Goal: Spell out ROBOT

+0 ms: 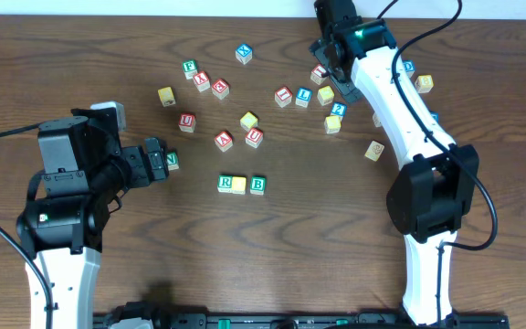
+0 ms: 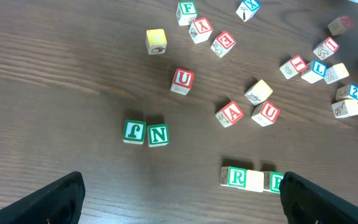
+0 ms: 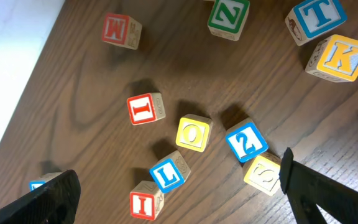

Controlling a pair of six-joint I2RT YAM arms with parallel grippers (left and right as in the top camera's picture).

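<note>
The right gripper [image 3: 176,186] hangs with jaws spread wide and empty above the far-right cluster. The yellow O cube [image 3: 193,132] lies beneath it, just beside the blue 2 cube [image 3: 246,142] and the blue L cube [image 3: 169,172]. The blue T cube [image 3: 316,18] sits well apart, at the frame's top edge. The left gripper [image 2: 179,186], also spread and empty, is raised at the table's left near the green N cube [image 2: 158,135]. To its right runs the started row: R cube [image 2: 236,177], yellow cube [image 2: 254,181] and B cube [image 2: 275,182], packed side by side. A descent on the O cube risks a finger landing on the 2 or L cube, so close are they, which would scatter the cluster or pinch two cubes at once. A careless placement could knock the row out of line. The B cube is half covered by the left finger. The middle cube's letter is unreadable in every view. Seen from overhead, the right fingertips merge with the arm and the cubes below them. The O cube does not touch the L cube.
</note>
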